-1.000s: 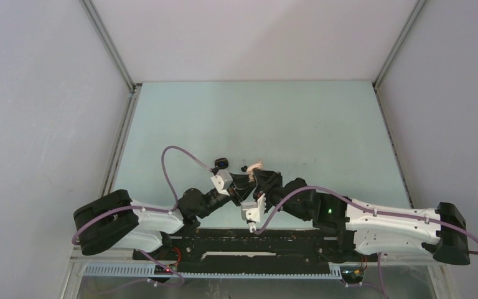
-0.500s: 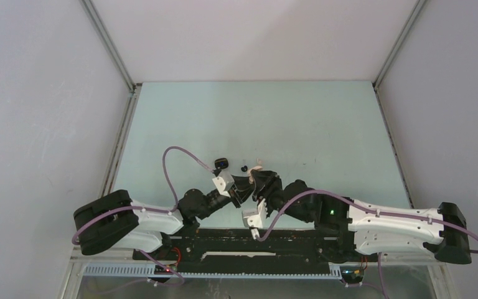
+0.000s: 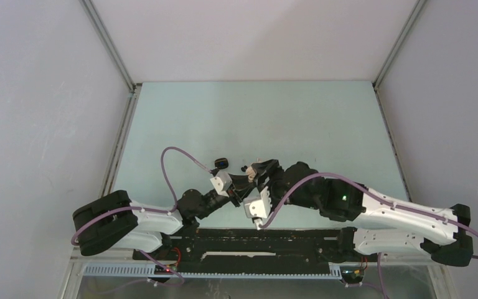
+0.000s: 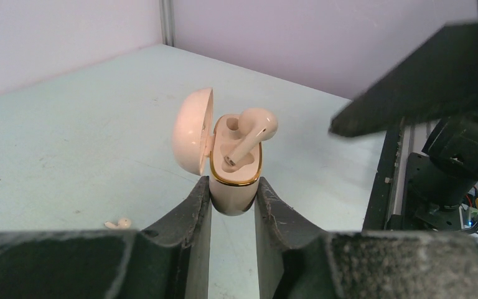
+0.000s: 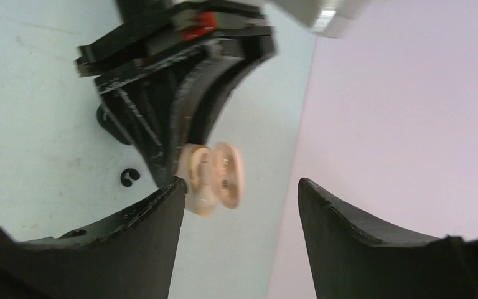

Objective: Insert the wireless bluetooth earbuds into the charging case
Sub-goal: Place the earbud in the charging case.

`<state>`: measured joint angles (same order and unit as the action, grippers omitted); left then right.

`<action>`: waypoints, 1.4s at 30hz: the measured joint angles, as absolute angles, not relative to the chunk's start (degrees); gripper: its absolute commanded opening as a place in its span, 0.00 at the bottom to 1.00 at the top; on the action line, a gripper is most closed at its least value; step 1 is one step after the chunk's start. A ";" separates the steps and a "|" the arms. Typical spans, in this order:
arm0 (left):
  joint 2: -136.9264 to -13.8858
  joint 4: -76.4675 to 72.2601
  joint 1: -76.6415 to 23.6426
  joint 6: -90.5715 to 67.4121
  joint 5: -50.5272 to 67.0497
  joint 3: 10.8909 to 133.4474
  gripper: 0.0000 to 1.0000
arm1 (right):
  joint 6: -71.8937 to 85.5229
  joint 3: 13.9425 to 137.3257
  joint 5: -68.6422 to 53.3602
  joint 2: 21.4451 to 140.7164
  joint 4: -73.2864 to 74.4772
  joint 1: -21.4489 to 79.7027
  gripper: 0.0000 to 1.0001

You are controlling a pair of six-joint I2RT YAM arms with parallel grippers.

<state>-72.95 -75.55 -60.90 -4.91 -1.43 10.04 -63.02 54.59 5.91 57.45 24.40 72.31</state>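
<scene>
Left wrist: left gripper (image 4: pixel 232 202) is pinching the open charging case (image 4: pixel 233 187), earbud (image 4: pixel 249 134) lying unseated; right gripper (image 5: pixel 239 187), jaws spread, is backing away, likely to return to seat it.

A pale-pink pebble-shaped plastic charging case (image 4: pixel 233 187) is edged with a gold rim. A glossy beige plastic earbud (image 4: pixel 253 128) is matched to it. The flat tabletop (image 4: pixel 68 124) is coloured pale mint.
</scene>
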 measured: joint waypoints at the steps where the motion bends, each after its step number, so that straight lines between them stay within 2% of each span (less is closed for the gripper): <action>1: -72.95 -75.55 -60.90 -4.91 -1.43 10.04 0.00 | -62.24 55.83 5.45 57.41 24.95 71.79 0.70; 4: -72.95 -75.57 -60.90 -4.91 -1.43 10.04 0.00 | -60.10 58.96 3.68 56.80 26.74 69.41 0.72; 6: -72.95 -75.55 -60.90 -4.91 -1.43 10.04 0.00 | -58.43 60.29 2.22 56.29 28.23 67.35 0.69; 9: -72.95 -75.55 -60.90 -4.93 -1.39 10.04 0.00 | -55.29 62.13 -0.75 55.81 31.03 63.20 0.60; 12: -72.95 -75.55 -60.90 -4.91 -1.34 10.04 0.00 | -52.38 63.99 -3.77 55.68 34.59 59.77 0.46; 16: -72.97 -75.55 -60.90 -4.93 -1.13 10.07 0.00 | -49.43 66.65 -9.37 55.79 42.02 56.42 0.39; 24: -74.30 -75.72 -60.90 -5.10 3.62 10.79 0.00 | -49.50 68.84 -14.57 58.39 50.76 57.01 0.39; 42: -75.46 -75.75 -60.90 -6.26 9.98 11.51 0.00 | -55.79 68.77 -11.57 63.24 51.35 62.04 0.41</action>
